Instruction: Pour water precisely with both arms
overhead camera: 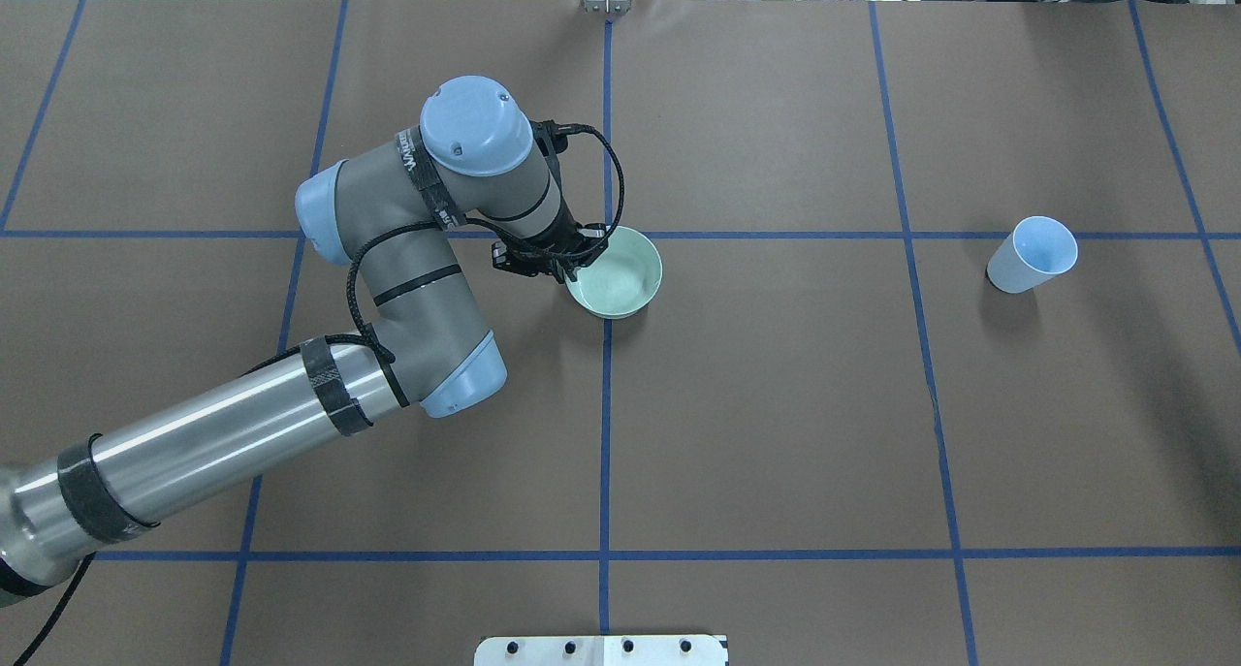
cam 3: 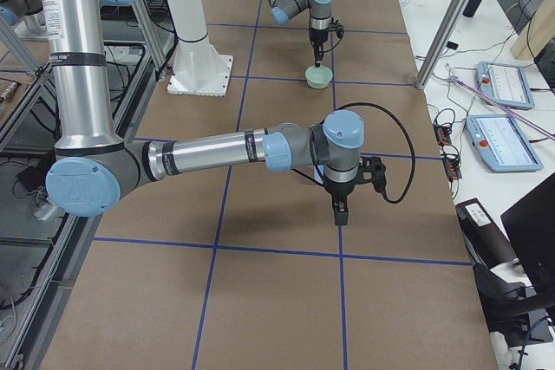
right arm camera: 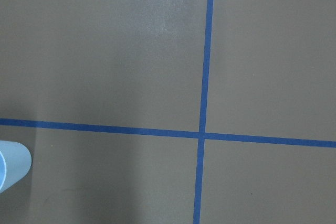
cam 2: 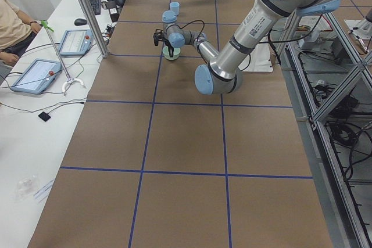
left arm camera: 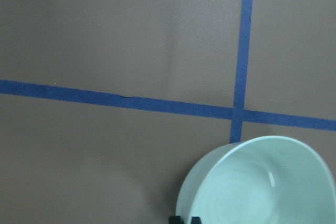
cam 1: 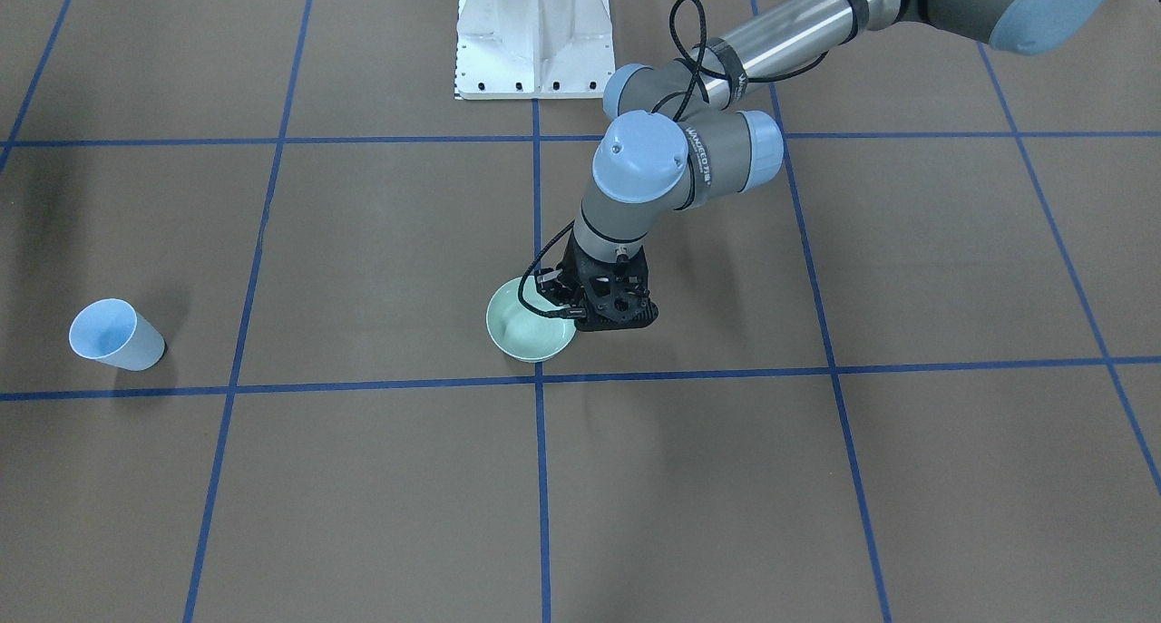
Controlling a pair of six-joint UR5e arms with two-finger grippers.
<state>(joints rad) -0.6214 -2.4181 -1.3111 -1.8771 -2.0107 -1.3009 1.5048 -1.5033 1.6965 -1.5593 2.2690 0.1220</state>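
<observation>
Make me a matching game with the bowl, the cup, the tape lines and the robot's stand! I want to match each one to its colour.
Things:
1. bowl
2. cup
3. tape lines
4. robot's stand

Colours:
A. white
B. dark blue
C. pale green
D. light blue

Pairs: 1-C, 2-D, 3-B, 4-A

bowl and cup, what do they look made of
The bowl looks like glazed ceramic, perhaps hard plastic: pale green, smooth, with a bright glint and faint rings inside in the left wrist view. The cup looks like thin matte plastic or coated paper: light blue, thin rim, no glint.
</observation>
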